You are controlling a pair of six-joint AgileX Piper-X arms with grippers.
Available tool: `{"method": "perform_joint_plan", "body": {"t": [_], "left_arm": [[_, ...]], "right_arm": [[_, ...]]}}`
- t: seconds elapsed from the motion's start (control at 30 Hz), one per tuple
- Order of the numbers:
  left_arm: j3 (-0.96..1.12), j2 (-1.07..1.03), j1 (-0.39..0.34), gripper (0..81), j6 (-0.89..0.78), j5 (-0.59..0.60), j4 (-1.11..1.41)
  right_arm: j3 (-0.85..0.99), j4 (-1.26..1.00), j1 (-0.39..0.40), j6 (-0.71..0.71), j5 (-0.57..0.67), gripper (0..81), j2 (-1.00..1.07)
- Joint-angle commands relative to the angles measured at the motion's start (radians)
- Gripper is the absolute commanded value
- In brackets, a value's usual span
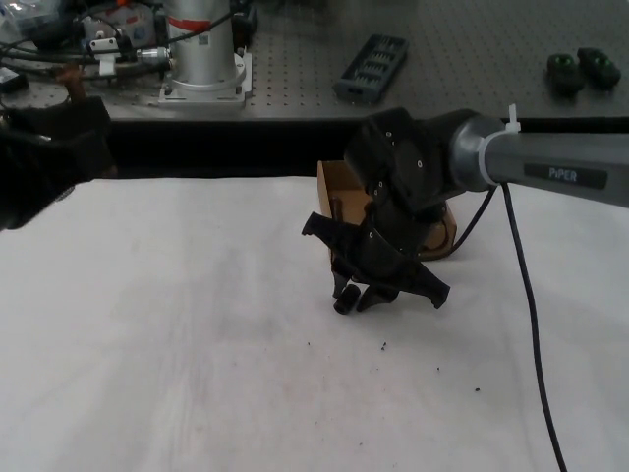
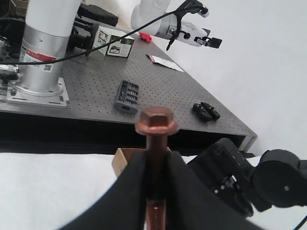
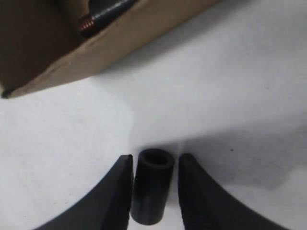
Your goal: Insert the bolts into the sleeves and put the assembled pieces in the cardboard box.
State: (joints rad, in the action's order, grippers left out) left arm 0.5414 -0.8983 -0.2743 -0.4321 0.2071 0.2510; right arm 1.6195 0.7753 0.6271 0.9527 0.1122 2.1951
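Sitting between fingers [image 3: 115, 196] of the right end effector [image 3: 154, 163] is the black sleeve [image 3: 151, 189].

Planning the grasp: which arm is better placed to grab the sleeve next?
Right. The right gripper, open, straddles the sleeve; the left gripper is shut on the bolt.

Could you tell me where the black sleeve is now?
Centre of the high view: the sleeve sits on the white cloth between the fingers of the right gripper, beside the cardboard box.
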Motion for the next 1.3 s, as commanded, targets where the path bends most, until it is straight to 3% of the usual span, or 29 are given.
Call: {"method": "perform_joint_plan", "body": {"t": [0.0,0.27,0.47,0.67,0.8,1.0,1.27], "left_arm": [[-0.034,0.006,-0.026,5.8,-0.073,-0.035,0.092],[-0.133,0.006,-0.074,5.8,-0.179,-0.069,0.164],[-0.136,0.006,-0.075,5.8,-0.183,-0.069,0.171],[-0.136,0.006,-0.075,5.8,-0.183,-0.069,0.171],[-0.136,0.004,-0.075,5.8,-0.183,-0.061,0.169],[-0.136,-0.095,-0.078,5.8,-0.185,0.051,0.169],[-0.13,-0.199,-0.083,4.8,-0.207,0.028,0.332]], "right_arm": [[-0.007,0.028,-0.001,-0.019,-0.006,26.5,0.035],[-0.007,0.028,-0.001,-0.027,-0.02,25.9,0.035],[-0.007,0.029,-0.001,-0.03,-0.012,12.3,0.035],[-0.007,0.04,-0.001,-0.063,-0.012,10.3,0.035],[-0.007,0.109,-0.001,-0.222,-0.022,10.3,0.029],[-0.007,0.165,-0.003,-0.524,-0.122,10.3,-0.019],[-0.032,0.159,-0.032,-0.831,-0.209,10.3,-0.164]]}}
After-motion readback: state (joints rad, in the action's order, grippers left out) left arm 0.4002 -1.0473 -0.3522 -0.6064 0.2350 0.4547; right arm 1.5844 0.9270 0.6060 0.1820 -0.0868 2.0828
